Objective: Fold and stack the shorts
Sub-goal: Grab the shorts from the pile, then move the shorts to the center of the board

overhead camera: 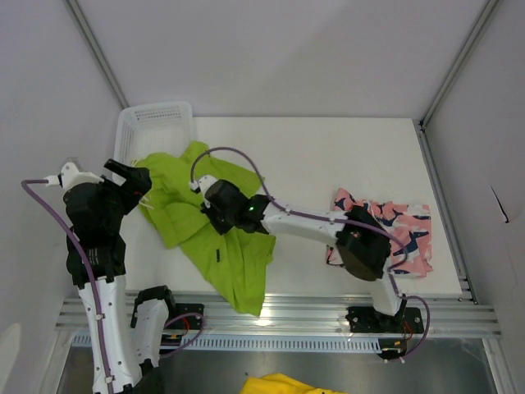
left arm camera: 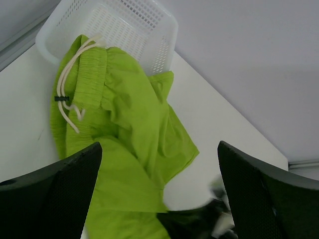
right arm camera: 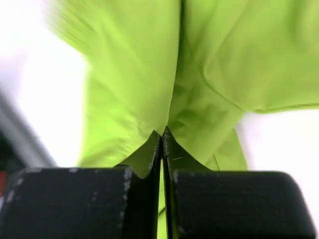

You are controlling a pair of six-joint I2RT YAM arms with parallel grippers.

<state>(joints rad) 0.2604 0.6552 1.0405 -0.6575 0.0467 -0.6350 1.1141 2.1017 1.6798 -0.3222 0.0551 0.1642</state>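
Observation:
The lime green shorts (overhead camera: 176, 220) lie crumpled on the left half of the white table, their waistband with a white drawstring (left arm camera: 67, 94) next to the basket. My right gripper (overhead camera: 212, 217) reaches across to the middle of them and is shut, pinching a fold of the green fabric (right arm camera: 139, 74) between its tips (right arm camera: 162, 133). My left gripper (overhead camera: 141, 187) hangs open above the left part of the green shorts (left arm camera: 124, 114), with nothing between its fingers (left arm camera: 159, 145). The pink shorts (overhead camera: 404, 234) with the navy-and-white print lie flat at the right, partly hidden by the right arm.
A white mesh basket (overhead camera: 156, 119) stands at the back left, touching the green shorts; its wall (left arm camera: 164, 50) shows in the left wrist view. An aluminium rail (overhead camera: 328, 312) runs along the near table edge. A yellow cloth (overhead camera: 283, 384) lies below it.

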